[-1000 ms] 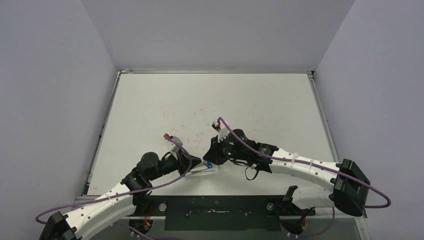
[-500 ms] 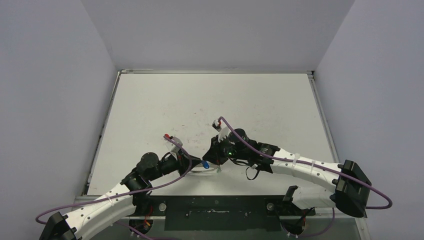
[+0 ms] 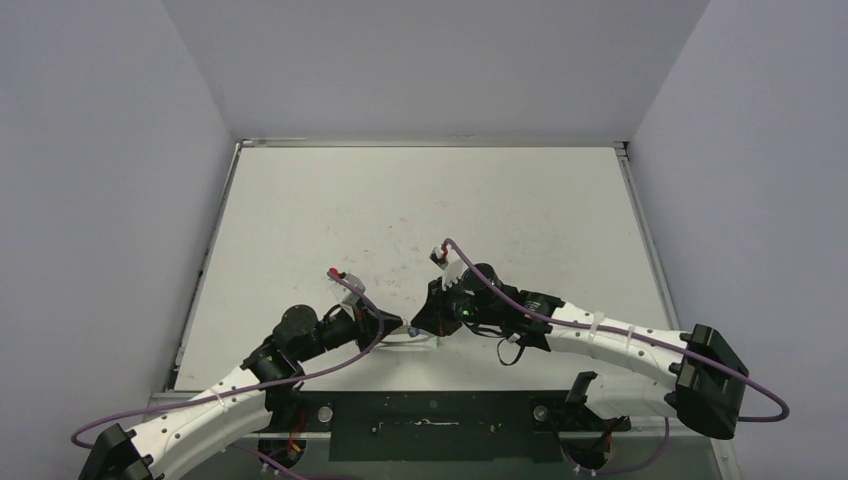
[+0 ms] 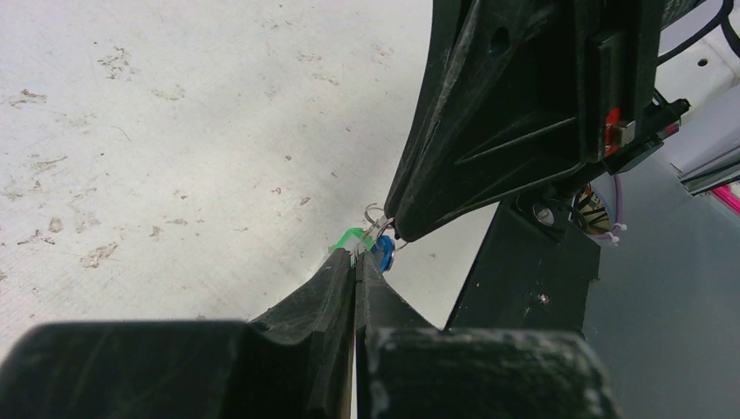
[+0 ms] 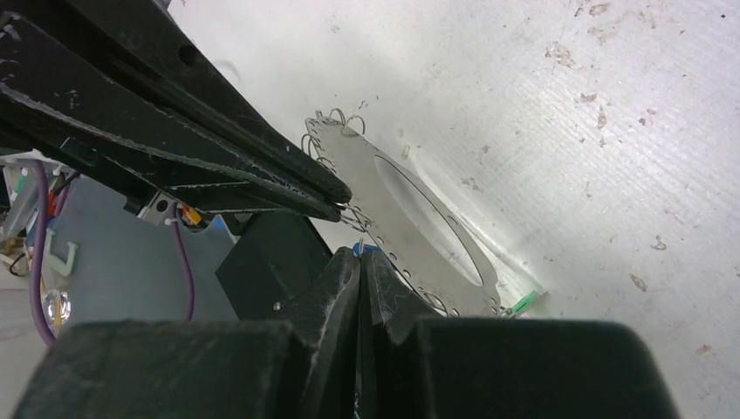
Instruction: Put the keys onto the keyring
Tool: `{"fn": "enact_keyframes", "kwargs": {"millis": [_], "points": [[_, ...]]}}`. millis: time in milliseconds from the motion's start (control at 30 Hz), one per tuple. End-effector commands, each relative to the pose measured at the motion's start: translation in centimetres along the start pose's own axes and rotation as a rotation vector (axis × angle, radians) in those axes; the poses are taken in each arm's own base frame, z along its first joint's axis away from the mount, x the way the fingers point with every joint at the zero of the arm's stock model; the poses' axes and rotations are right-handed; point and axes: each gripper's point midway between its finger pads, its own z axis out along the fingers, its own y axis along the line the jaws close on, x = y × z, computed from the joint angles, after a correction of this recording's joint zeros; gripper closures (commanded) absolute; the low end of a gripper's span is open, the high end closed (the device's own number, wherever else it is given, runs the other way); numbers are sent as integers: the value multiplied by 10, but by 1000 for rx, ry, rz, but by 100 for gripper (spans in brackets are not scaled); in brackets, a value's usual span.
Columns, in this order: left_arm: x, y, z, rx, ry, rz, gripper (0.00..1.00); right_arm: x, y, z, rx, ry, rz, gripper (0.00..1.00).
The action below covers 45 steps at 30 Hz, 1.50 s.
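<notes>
Left hand (image 4: 354,255): clamped fully shut, with its tip on the near rim of the keyring (image 5: 353,166). I read it as pinching that edge to steady the ring.
Right hand (image 5: 359,255): also fully shut, almost tip to tip with the left. The blue key (image 4: 381,251) sits right at its fingertips, so I judge that key is pinched there.
Keyring: between the two hands, low over the near part of the table (image 3: 420,200), held up clear of the surface. It is pale metal with small wire loops along the rim.
Green key (image 5: 522,302): at the far end of the ring, touching the rim. I cannot tell whether it is threaded on or only lying against it.
Changed: a second ago the overhead view showed the blue tag plainly in the gap between the hands. Now it is nearly hidden under the right hand's tip. The right wrist has drifted slightly rightward and toward the near edge, the left arm has held its place, and both hands have stayed shut.
Meaning: I take this as the blue key being worked against the rim, with threading under way but not confirmed.
Watch: the grip points are tiny, so the key could twist out or the ring could slip.
</notes>
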Motion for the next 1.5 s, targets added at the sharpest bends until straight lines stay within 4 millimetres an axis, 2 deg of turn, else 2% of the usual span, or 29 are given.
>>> {"fn": "enact_keyframes", "kwargs": {"millis": [0,533,967,1100,1467], "points": [[-23,-8,2,34,-84,31,100,-9,11,9,-47,-42,5,100],[-23,-8,1,32,-87,31,100,-16,19,16,-74,-53,2,100],[-24,-8,1,33,-89,29,100,-11,-3,16,41,-47,18,100],[-25,-8,1,30,-92,31,100,-3,-8,17,64,-15,34,100],[-25,-7,1,25,-93,31,100,-6,3,13,7,-20,29,91]]}}
